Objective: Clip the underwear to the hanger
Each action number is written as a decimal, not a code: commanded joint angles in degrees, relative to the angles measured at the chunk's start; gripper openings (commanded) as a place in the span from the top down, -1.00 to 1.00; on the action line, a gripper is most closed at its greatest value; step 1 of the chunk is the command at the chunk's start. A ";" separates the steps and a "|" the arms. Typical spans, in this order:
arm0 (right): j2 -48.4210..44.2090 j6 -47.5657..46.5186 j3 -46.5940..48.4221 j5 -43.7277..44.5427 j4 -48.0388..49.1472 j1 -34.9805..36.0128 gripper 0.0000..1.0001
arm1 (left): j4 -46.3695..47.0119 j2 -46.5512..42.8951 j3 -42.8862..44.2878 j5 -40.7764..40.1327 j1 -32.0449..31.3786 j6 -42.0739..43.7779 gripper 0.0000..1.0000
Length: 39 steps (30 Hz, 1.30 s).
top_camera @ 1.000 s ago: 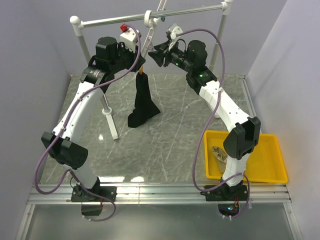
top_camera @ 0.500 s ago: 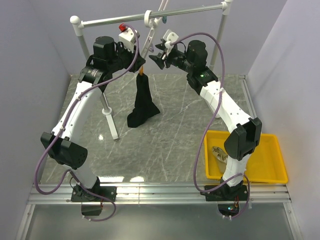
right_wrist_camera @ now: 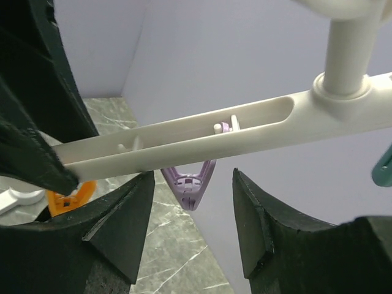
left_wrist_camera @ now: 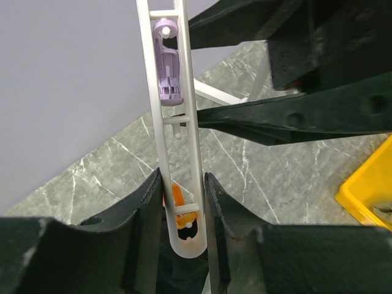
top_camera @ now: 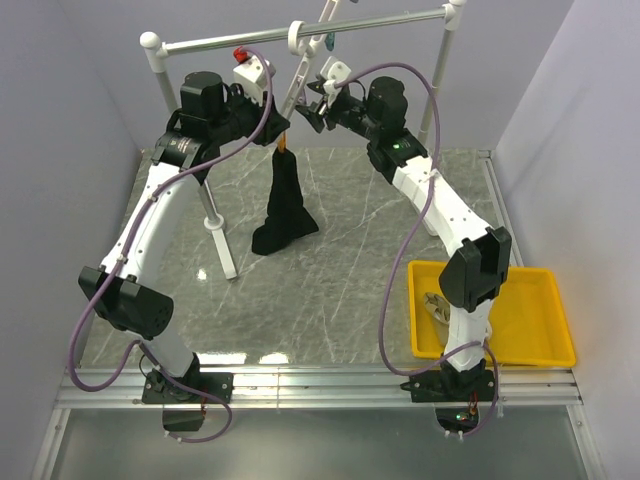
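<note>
Left end effector (left_wrist_camera: 182,180) grips the hanger's (right_wrist_camera: 263,131) lower end beside its orange clip (left_wrist_camera: 177,197). The underwear (top_camera: 283,205) hangs just below, reaching the bench (top_camera: 340,280). Right end effector (right_wrist_camera: 193,177) gapes open beneath the hanger, apart from it.

Robot lab test cell, not a home. Plain pale partition walls (top_camera: 60,150) box in the marble-patterned bench (top_camera: 340,290) on three sides. Aluminium rail (top_camera: 320,385) along the near edge carries cabled left arm (top_camera: 150,230) and right arm (top_camera: 440,205). White tube frame (top_camera: 230,41) at far edge. Yellow tray (top_camera: 530,320) at near right corner.
</note>
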 commanded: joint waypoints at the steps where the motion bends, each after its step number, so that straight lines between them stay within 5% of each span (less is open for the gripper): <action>1: 0.75 -1.68 3.09 -0.24 1.69 0.35 -0.22 | -0.17 -3.11 1.56 4.97 -0.35 -0.20 0.82; 16: 2.59 4.47 4.40 2.30 7.41 0.44 -0.13 | -0.87 -3.55 0.95 7.87 0.52 -0.64 0.83; 27: 1.10 7.55 3.01 -0.77 7.67 -0.44 0.83 | -1.67 -3.73 0.68 7.79 1.93 -0.03 0.82; 32: 0.75 9.92 4.14 -2.44 5.30 -0.61 1.00 | -2.11 -3.37 1.56 6.30 2.19 0.41 0.79; 39: 2.42 16.16 9.15 -1.30 0.47 -0.79 1.00 | -1.58 -5.92 -0.90 6.38 2.46 3.22 0.39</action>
